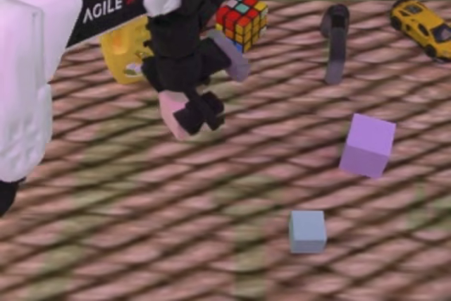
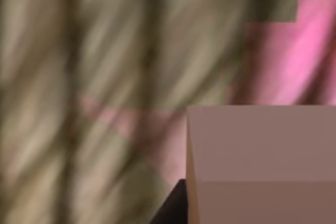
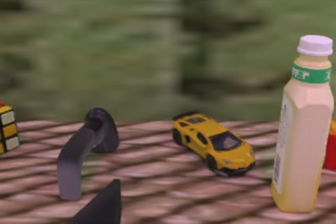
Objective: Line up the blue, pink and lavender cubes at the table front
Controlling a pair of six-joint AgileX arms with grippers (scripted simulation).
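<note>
My left gripper [image 1: 199, 112] is shut on the pink cube [image 1: 171, 113] over the left middle of the table [image 1: 232, 195]. In the left wrist view the pink cube [image 2: 262, 156] fills the lower right of the frame, with one dark fingertip [image 2: 173, 211] against its side. The lavender cube [image 1: 368, 144] sits at the right middle. Nearer the front, right of centre, lies the smaller blue cube [image 1: 307, 231]. My right gripper [image 3: 152, 217] is out of the top view. It is open, with bare table beside its one visible fingertip [image 3: 105, 205].
A puzzle cube [image 1: 242, 19], a yellow object [image 1: 123, 51] half under my left arm, a dark hooked tool [image 1: 336, 40] and a yellow toy car [image 1: 423, 26] line the back. A cream bottle [image 3: 303, 129] stands beside the toy car [image 3: 212, 142].
</note>
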